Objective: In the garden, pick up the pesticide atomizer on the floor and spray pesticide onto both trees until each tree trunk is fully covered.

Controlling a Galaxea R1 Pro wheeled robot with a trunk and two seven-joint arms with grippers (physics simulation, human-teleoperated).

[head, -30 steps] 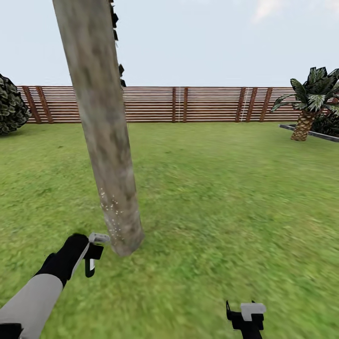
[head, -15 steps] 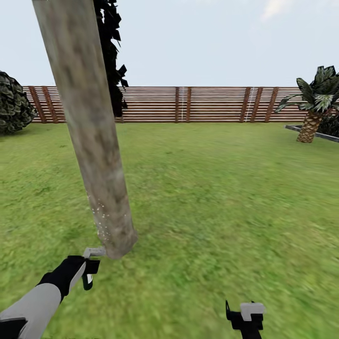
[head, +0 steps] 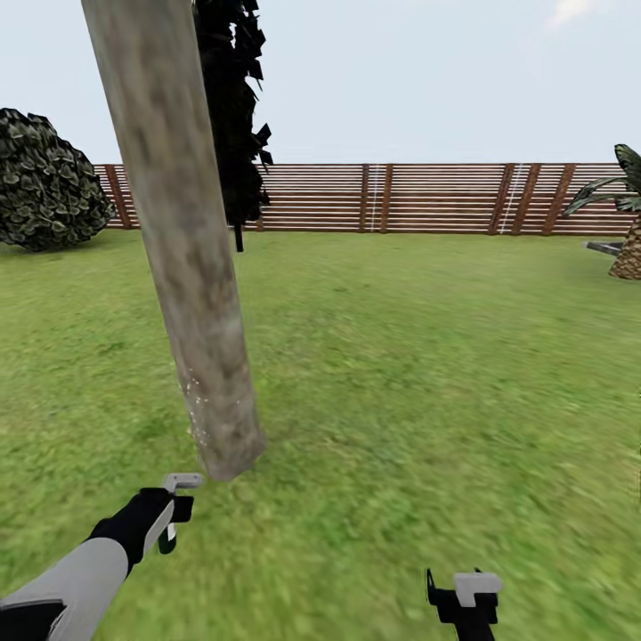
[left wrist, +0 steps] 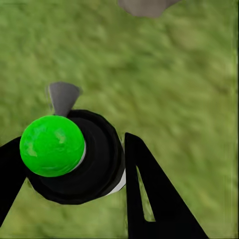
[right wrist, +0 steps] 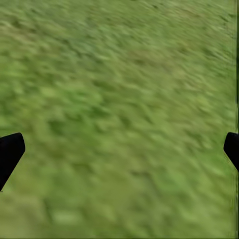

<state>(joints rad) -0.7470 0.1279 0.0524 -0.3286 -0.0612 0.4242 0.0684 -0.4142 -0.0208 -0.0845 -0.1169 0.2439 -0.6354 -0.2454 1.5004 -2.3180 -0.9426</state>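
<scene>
Green-capped atomizer (left wrist: 69,159) (gripped) — between fingers (left wrist: 154,199).

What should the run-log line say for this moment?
left gripper: shut on atomizer | nozzle near tree trunk base | right gripper: open, empty

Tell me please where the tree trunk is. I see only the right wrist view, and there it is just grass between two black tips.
Observer: In the head view the tree trunk rises ahead on the robot's left, and its base stands on the grass just beyond the left pincer.
Operator: Does that pincer hold anything?
Observer: Yes. The left wrist view shows it shut on the atomizer, a black body with a green ball on top.
Operator: Is there spray on the trunk?
Observer: A few white specks show low on it, near the base. Higher up I see none.
</scene>
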